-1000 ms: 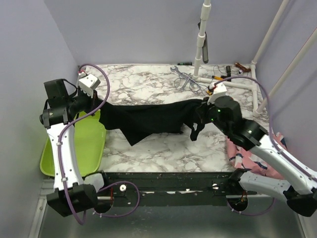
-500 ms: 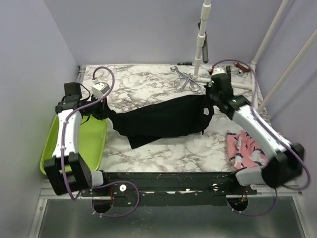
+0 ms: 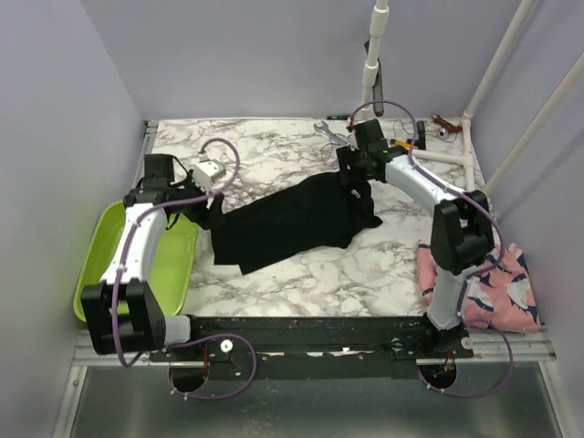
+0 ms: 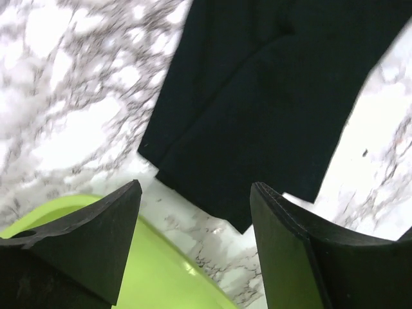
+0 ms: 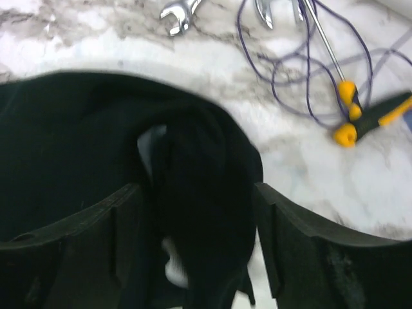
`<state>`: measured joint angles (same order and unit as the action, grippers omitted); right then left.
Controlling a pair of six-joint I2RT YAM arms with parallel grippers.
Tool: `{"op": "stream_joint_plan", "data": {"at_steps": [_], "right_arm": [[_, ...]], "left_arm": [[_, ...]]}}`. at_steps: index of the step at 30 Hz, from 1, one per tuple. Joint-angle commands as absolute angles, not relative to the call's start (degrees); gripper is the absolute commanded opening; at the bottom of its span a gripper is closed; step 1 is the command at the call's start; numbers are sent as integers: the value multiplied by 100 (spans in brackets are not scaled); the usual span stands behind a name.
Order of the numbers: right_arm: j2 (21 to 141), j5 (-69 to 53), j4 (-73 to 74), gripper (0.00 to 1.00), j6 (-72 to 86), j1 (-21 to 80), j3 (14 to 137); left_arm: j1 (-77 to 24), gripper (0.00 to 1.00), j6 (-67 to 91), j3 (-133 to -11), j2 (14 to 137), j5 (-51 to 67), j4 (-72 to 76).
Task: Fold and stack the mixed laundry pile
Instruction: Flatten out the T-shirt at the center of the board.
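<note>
Both arms had dropped and the right one had swung toward the back of the table since a second earlier. The black garment (image 3: pixel 297 219), then stretched in the air between them, was let go and lay on the marble table (image 3: pixel 274 155).

It sat mid-table as a rumpled slanted band, with the low end near-left and the high end far-right. The right end was bunched up. In the left wrist view the black garment (image 4: pixel 270 96) lay flat in two overlapping layers, with a corner pointing at the camera.

The left gripper (image 3: pixel 208 212) was at the garment's left end. In its wrist view the left gripper (image 4: pixel 193 193) had its fingers spread wide with nothing between them, over the cloth corner and a basin's rim.

The right gripper (image 3: pixel 351 178) was at the far-right end of the garment. In its wrist view the right gripper (image 5: pixel 196 193) also had fingers spread wide, straddling a bunched fold of the black garment (image 5: pixel 77 148). Not gripping; could not tell if the fingers touched the cloth.

The pink garment (image 3: pixel 484 283) with dark shark print lay at the near right edge of the table, well apart from the black one.

A lime green basin (image 3: pixel 178 260) sat at the left edge, just beside the left gripper, and the basin (image 4: pixel 161 283) showed under the left fingers.

Wrenches (image 3: pixel 330 137) lay at the back of the table, just beyond the right gripper, and one wrench (image 5: pixel 180 9) showed in the right wrist view. A purple cable (image 5: pixel 277 71) looped beside it, along with a yellow-and-black handled screwdriver (image 5: pixel 386 112). A white pipe frame (image 3: pixel 370 64) stood at the back right.
</note>
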<state>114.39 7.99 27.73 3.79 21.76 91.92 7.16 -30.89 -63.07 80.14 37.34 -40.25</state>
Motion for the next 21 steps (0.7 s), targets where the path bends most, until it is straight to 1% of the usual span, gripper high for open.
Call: {"op": "stream_joint_plan", "data": {"at_steps": [1,3,6,8,11,13,16,21], "right_arm": [[10089,492,2301,78,492,2185,8202],[9607,608,2174,82,649,2242,7659],[9028,805,2170,81,1024,2359,6903],[8726,694,2079,79,1306,2481,6386],[8365,75,1724,71,1656,2730,5552],[8220,-269,1527,68,1856,2966,5171],[8139,-90,1392,68,2001,3447,4784],[8283,-329,891,69,2319,3524,4275]], "left_arm": [[-116,70,-4666,-5365,6927,3074,-4262],[-209,68,-5261,-4958,6617,2796,-4317],[-239,68,-5804,-4439,6385,2498,-4192],[-285,69,-5935,-4191,6379,2365,-4013],[-347,71,-6063,-3844,6459,2188,-3569],[-393,72,-6166,-3664,6577,2104,-3339],[-487,73,-6223,-3478,6826,1989,-3069],[-519,72,-6106,-3349,7285,1682,-2498]]}}
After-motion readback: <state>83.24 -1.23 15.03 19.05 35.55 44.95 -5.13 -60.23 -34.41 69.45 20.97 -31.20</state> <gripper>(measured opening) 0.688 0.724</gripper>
